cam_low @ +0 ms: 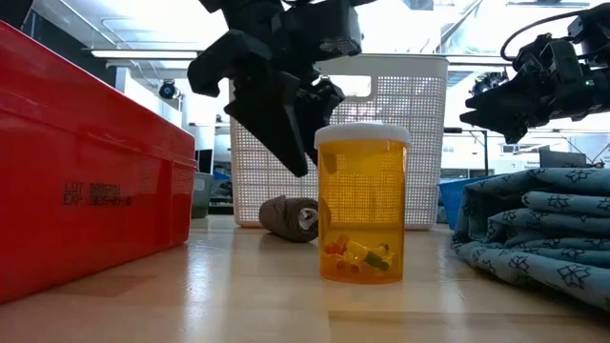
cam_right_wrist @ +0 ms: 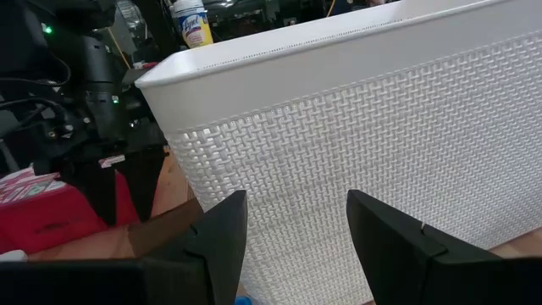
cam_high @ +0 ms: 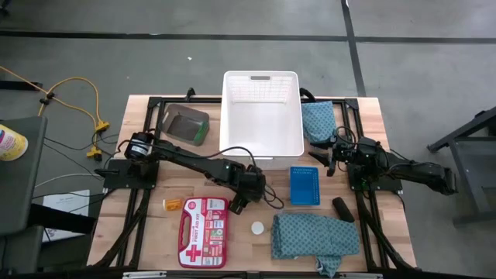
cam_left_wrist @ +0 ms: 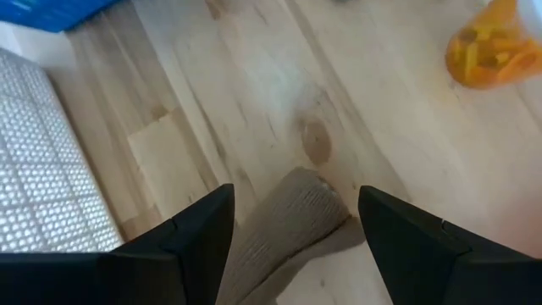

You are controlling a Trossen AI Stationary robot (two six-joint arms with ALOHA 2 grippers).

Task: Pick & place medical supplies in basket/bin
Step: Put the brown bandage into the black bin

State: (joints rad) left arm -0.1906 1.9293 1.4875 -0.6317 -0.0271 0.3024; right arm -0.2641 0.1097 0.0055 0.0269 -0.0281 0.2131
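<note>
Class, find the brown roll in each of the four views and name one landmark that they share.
High view: hidden under the left gripper, below the white basket.
Low view: brown roll on the table, left of the orange bottle.
Left wrist view: roll between that gripper's open fingers.
Right wrist view: roll at left, beside the white basket.
Shared landmark: the white basket.

Two black jointed arms, loose black cables looping at wrists. Left gripper [cam_left_wrist: 292,246], right gripper [cam_right_wrist: 296,246]: matte black wedge-shaped fingers.
</note>
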